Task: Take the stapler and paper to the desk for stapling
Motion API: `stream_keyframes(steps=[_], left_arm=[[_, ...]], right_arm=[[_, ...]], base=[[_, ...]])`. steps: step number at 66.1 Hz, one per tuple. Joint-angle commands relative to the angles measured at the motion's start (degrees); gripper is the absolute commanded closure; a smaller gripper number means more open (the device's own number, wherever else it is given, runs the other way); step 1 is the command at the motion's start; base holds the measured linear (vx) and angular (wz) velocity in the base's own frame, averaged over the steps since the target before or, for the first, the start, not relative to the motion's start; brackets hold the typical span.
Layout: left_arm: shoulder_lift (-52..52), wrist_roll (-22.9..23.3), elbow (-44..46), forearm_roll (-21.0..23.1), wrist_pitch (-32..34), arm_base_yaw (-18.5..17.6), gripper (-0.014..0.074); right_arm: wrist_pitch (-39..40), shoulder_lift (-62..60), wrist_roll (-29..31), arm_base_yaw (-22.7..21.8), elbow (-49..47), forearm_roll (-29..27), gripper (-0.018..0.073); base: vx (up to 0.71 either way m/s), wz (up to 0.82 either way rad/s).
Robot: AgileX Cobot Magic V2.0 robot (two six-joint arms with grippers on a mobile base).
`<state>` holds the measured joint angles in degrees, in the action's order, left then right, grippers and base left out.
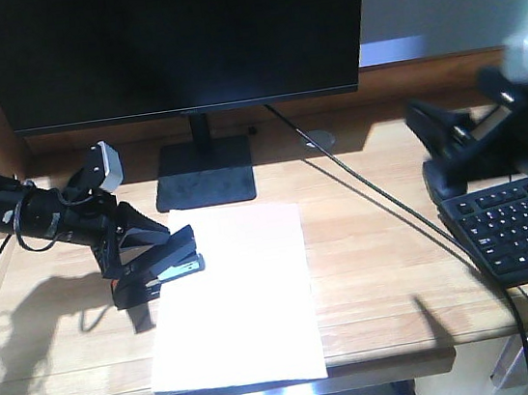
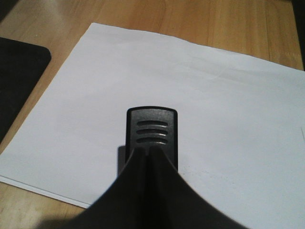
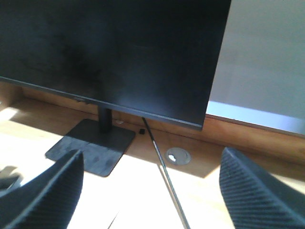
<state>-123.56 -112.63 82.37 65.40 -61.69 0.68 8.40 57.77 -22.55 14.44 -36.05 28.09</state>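
The white paper (image 1: 244, 302) lies flat on the light-wood desk (image 1: 381, 270), reaching its front edge. My left gripper (image 1: 148, 261) comes in from the left and is shut on the black stapler (image 1: 173, 258), which sits over the paper's left edge. In the left wrist view the closed fingers (image 2: 164, 191) cover most of the stapler (image 2: 152, 126); only its ribbed black end shows, with the paper (image 2: 228, 105) beneath. My right gripper (image 1: 444, 146) hovers at the right above the desk, open, its fingers (image 3: 52, 191) wide apart with nothing between them.
A black monitor (image 1: 176, 43) on a flat stand (image 1: 204, 171) fills the back. A black cable (image 1: 381, 201) runs diagonally across the desk past a grommet (image 3: 177, 156). A black keyboard (image 1: 526, 226) lies at the right edge, under the right arm.
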Motion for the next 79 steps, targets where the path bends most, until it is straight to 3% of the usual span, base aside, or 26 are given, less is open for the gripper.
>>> stream_keyframes(steps=[1, 21, 40, 79], left_arm=[[3.77, 0.54, 1.23, 3.43, -1.93, -0.21, 0.0603], [3.77, 0.54, 1.23, 3.43, -1.93, -0.21, 0.0603], [3.77, 0.54, 1.23, 3.43, -1.93, -0.21, 0.0603], [3.77, 0.54, 1.23, 3.43, -1.93, -0.21, 0.0603]], right_arm=[[4.33, -7.29, 0.25, -0.19, 2.70, -0.14, -0.0001], [1.35, -26.76, -0.25, -0.19, 13.55, -0.20, -0.0001], [-8.40, -40.26, -6.17, -0.19, 20.83, -1.04, -0.0001], [-9.46, -43.86, -7.52, -0.19, 23.78, -1.35, -0.0001]], base=[[0.00, 0.00], [0.00, 0.00], [0.00, 0.00], [0.00, 0.00]])
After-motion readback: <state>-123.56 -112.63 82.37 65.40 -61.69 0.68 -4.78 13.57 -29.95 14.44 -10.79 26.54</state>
